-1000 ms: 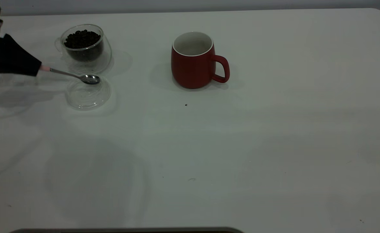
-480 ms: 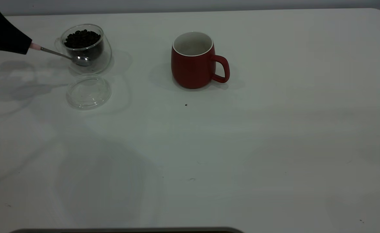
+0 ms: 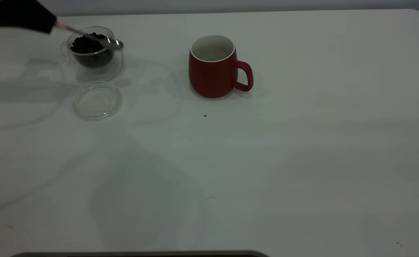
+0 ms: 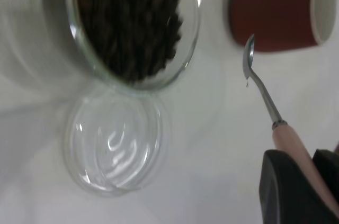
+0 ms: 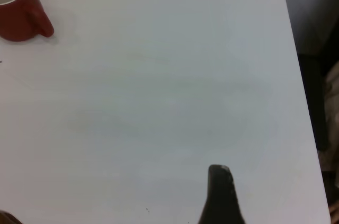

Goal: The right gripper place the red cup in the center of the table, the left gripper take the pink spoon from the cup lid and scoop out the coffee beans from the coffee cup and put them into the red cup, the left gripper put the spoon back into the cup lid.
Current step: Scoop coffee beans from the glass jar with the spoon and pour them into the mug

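Observation:
My left gripper (image 3: 48,24) is at the far left of the table (image 3: 266,160), shut on the pale handle of the pink spoon (image 3: 98,38). The spoon's silver bowl hangs over the right rim of the coffee cup (image 3: 94,60), just above the coffee beans (image 3: 86,45), and looks empty. In the left wrist view the handle is clamped in the left gripper (image 4: 310,181), and the spoon (image 4: 263,97) points toward the red cup (image 4: 275,9). The cup lid (image 3: 98,100) lies bare in front of the coffee cup. The red cup (image 3: 213,69) stands upright mid-table, handle to the right. My right gripper (image 5: 114,208) is open, far from the red cup (image 5: 16,15).
Tiny dark specks dot the table, one (image 3: 205,115) just in front of the red cup. The table's right edge (image 5: 299,102) runs close beside the right gripper, with dark floor beyond it.
The left gripper has lifted the spoon off the cup lid and carried it back and to the right. The spoon's bowl has gone from the lid to above the coffee cup.

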Robot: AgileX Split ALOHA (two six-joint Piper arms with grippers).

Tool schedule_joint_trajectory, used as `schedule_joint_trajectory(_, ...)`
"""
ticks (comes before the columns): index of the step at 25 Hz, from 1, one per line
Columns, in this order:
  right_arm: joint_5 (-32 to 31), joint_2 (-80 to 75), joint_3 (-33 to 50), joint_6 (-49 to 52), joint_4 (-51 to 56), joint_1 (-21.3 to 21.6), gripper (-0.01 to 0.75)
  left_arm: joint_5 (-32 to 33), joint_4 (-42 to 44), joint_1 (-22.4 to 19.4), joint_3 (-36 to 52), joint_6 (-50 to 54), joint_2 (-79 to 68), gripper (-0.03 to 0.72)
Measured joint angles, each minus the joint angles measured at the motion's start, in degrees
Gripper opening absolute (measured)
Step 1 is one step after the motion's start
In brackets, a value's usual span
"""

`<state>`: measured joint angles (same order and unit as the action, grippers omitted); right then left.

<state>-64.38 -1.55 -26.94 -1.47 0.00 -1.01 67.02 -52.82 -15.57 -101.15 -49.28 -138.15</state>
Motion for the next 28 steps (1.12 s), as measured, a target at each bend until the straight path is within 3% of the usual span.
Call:
schedule_joint_trajectory(12,0.00,0.00,0.00,0.00,0.00,0.00,0.589,0.00,0.05,-8.65,-2.14,-1.24,1.26,0.123)
schedule_joint_trajectory(28,0.00,0.00,0.00,0.00,0.00,0.00,0.589,-2.73,-1.76,-6.88,-2.14,-7.11,-4.76,0.123)
